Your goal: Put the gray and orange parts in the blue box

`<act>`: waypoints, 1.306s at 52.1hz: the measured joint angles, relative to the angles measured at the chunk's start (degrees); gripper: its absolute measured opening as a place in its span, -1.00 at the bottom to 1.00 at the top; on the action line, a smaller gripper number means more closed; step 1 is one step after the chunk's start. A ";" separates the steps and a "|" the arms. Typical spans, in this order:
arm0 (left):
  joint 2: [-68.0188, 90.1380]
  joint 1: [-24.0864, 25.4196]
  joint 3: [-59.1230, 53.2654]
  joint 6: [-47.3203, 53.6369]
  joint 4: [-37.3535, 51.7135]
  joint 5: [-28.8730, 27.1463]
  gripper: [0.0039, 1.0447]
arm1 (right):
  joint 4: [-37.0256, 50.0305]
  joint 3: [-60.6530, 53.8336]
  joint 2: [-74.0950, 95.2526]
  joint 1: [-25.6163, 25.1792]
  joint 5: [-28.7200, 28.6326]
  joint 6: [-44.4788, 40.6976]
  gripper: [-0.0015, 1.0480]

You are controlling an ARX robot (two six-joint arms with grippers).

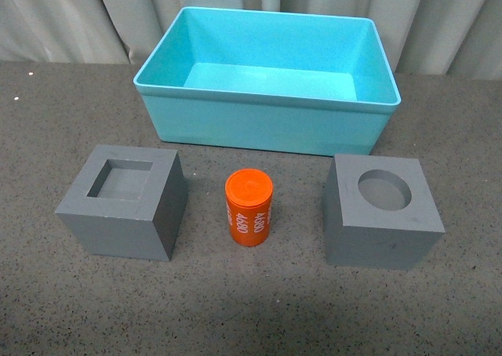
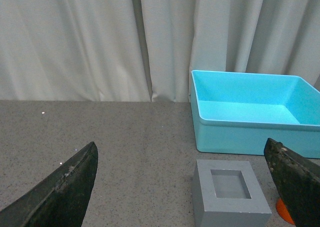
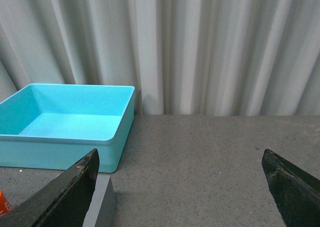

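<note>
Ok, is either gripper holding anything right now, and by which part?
Nothing is held. The left gripper and right gripper are open and empty; the gray cubes and orange cylinder stand free before the blue box.

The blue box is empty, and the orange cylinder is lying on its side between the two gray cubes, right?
Not quite: the front view shows the orange cylinder standing upright, round top up. It is between the square-recess cube and the round-recess cube, and the blue box is empty.
</note>
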 joint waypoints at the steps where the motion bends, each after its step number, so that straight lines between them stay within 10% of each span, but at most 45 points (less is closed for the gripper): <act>1: 0.00 0.00 0.00 0.00 0.00 0.00 0.88 | 0.00 0.00 0.00 0.00 0.00 0.02 0.81; 40: 0.00 0.00 0.00 0.00 0.00 0.00 0.88 | 0.04 0.00 0.02 0.04 0.35 -0.28 0.81; 46: -0.02 0.00 0.00 0.00 0.00 -0.07 0.88 | 2.25 0.90 6.27 7.28 19.67 -13.81 0.81; 68: 0.00 0.00 0.00 0.00 0.00 0.00 0.88 | 14.99 19.08 64.94 12.68 8.85 -2.69 0.81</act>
